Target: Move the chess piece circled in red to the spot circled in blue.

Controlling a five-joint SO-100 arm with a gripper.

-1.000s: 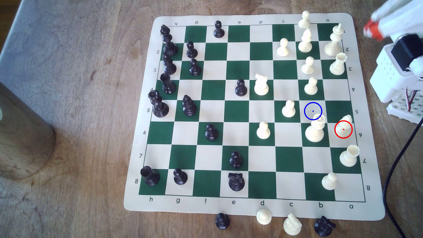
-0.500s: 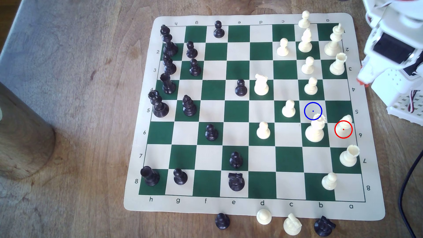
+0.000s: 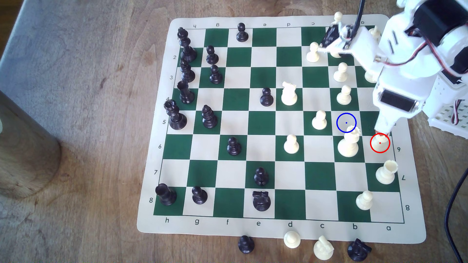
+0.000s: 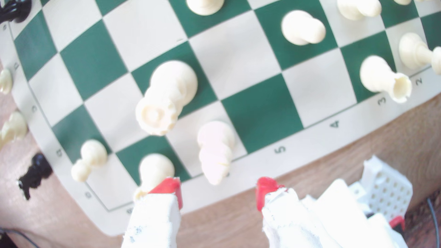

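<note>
Exterior view: white bishop (image 3: 380, 142) stands upright on the red-ringed cream square at the board's (image 3: 278, 228) right edge, beside the white queen (image 3: 349, 144). Gripper (image 3: 379, 131) hangs just above it. Wrist view: jaws wide apart, red-tipped, holding nothing. Blue-ringed square (image 3: 346, 123) bare
</note>
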